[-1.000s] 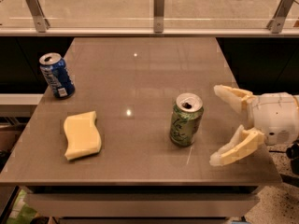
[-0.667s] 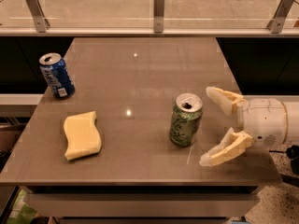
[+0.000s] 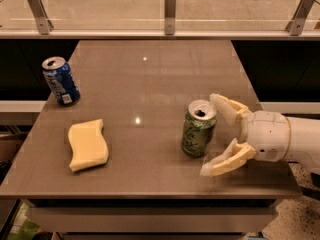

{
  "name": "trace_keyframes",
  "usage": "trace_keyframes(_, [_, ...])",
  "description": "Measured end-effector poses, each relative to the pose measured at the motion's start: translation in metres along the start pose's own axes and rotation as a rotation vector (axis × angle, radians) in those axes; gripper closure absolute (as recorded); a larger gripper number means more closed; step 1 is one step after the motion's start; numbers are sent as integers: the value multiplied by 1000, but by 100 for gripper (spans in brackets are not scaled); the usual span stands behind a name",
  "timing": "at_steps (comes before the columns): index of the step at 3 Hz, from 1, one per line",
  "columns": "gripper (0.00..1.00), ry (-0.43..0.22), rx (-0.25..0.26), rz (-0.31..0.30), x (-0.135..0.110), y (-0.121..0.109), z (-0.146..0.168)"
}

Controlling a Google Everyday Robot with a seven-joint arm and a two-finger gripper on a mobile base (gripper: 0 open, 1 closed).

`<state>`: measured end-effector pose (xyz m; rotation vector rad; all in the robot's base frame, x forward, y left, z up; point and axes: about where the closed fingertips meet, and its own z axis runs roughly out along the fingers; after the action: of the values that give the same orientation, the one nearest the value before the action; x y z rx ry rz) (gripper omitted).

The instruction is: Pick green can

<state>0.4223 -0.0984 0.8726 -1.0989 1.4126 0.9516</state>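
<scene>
The green can [image 3: 198,129] stands upright on the brown table [image 3: 150,74], right of centre, its silver top with the opening showing. My gripper [image 3: 214,134] comes in from the right at can height. It is open, with the far finger [image 3: 227,108] just behind the can's top and the near finger [image 3: 225,161] in front and to the right of its base. The can sits at the mouth of the fingers, not clasped.
A blue can [image 3: 60,80] stands upright near the table's left edge. A yellow sponge [image 3: 88,144] lies at the front left. A glass railing with metal posts [image 3: 170,4] runs behind the table. The table's front edge is close below the gripper.
My gripper has moved left toward the green can, so its open fingers now reach beside the can. The cans and sponge have not moved.
</scene>
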Motion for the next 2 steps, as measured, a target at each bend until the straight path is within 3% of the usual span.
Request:
trace_keyframes(1, [0,-47,-6,1,-1,-1,10])
trace_keyframes(2, [18,-46,-10,-2,-2,0,12])
